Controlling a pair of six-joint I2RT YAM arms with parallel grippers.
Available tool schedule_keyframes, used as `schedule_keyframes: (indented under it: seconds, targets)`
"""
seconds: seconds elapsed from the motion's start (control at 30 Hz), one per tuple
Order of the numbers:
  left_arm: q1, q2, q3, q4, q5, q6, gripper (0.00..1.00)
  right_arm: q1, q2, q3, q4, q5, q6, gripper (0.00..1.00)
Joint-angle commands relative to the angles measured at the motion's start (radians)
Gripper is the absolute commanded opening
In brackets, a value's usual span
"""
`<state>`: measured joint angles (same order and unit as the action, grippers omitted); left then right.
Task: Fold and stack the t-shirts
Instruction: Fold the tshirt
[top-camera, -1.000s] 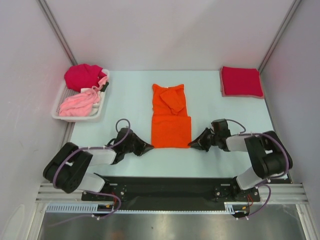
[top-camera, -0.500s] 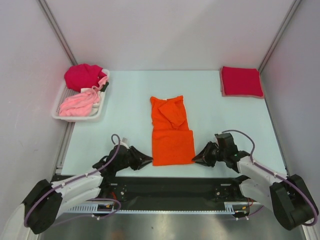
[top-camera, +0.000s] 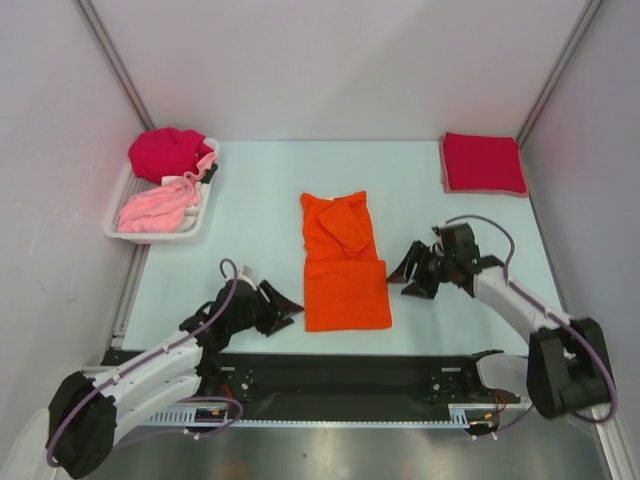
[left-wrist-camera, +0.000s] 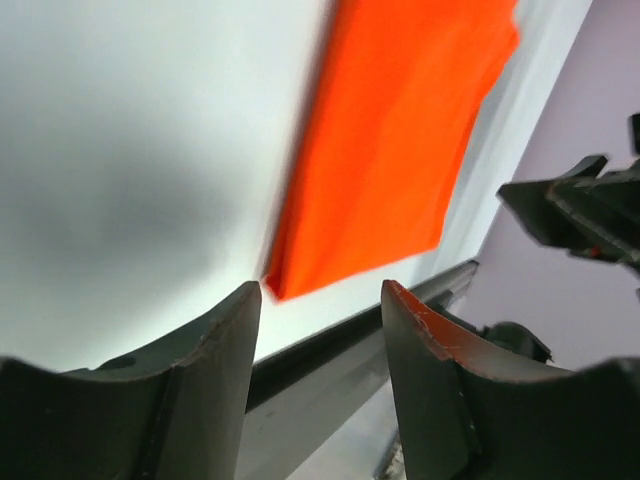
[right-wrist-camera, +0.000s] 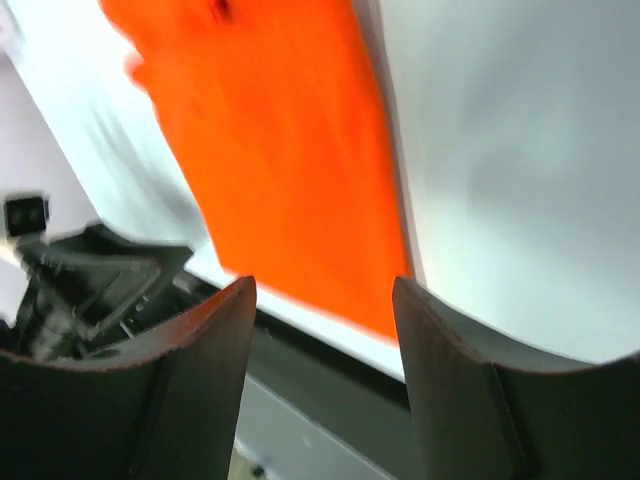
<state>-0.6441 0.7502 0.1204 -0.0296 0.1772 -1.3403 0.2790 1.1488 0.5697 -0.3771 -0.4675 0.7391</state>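
While I watch, left hand at 8 o'clock of orange t-shirt, right hand at 3 o'clock, both spread wide, empty.

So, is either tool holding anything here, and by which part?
Nothing is held: the left tool and right tool both stand open beside the orange t-shirt's near corners.

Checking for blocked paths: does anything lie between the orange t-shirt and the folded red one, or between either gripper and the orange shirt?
Nothing visible does. Only bare table lies between the orange t-shirt and the folded red shirt. The open left gripper and right gripper sit beside its near half, unobstructed.
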Motion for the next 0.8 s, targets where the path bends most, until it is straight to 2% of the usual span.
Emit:
schedule_keyframes:
  seconds: [0.0, 0.07, 0.1, 0.17, 0.2, 0.23, 0.3, 0.33, 0.4, 0.43, 0.53, 0.57, 0.77]
  targets:
    - [0.082, 0.122, 0.204, -0.007, 0.002, 0.276, 0.58, -0.075, 0.197, 0.184, 0.012, -0.083, -0.171, 0.63]
    - [0.147, 0.226, 0.347, -0.012, 0.039, 0.378, 0.60, -0.089, 0.300, 0.272, 0.047, -0.106, -0.185, 0.62]
    - [0.165, 0.329, 0.389, -0.007, 0.057, 0.459, 0.61, -0.092, 0.352, 0.376, 0.058, -0.120, -0.191, 0.62]
    - [0.217, 0.423, 0.518, 0.009, 0.109, 0.532, 0.65, -0.098, 0.521, 0.496, 0.076, -0.138, -0.193, 0.61]
    - [0.234, 0.528, 0.565, 0.004, 0.125, 0.591, 0.65, -0.098, 0.572, 0.553, 0.075, -0.146, -0.190, 0.61]
    - [0.266, 0.570, 0.650, 0.000, 0.136, 0.619, 0.68, -0.097, 0.676, 0.667, 0.087, -0.155, -0.175, 0.61]
    - [0.296, 0.712, 0.734, -0.001, 0.149, 0.677, 0.69, -0.095, 0.770, 0.772, 0.099, -0.171, -0.158, 0.60]
    - [0.314, 0.766, 0.772, -0.001, 0.165, 0.685, 0.70, -0.095, 0.813, 0.883, 0.095, -0.172, -0.152, 0.60]
    - [0.369, 0.901, 0.922, 0.002, 0.249, 0.701, 0.71, -0.095, 0.935, 1.040, 0.069, -0.172, -0.144, 0.58]
    - [0.370, 0.935, 0.923, 0.003, 0.249, 0.707, 0.71, -0.095, 0.971, 1.041, 0.061, -0.175, -0.144, 0.56]
    - [0.408, 1.031, 1.039, 0.020, 0.284, 0.714, 0.70, -0.092, 1.115, 1.208, 0.028, -0.198, -0.141, 0.48]
    - [0.426, 1.085, 1.089, 0.020, 0.291, 0.713, 0.70, -0.089, 1.138, 1.261, 0.026, -0.198, -0.138, 0.48]
    - [0.452, 1.254, 1.231, 0.025, 0.349, 0.718, 0.67, -0.087, 1.233, 1.331, 0.046, -0.169, -0.122, 0.47]
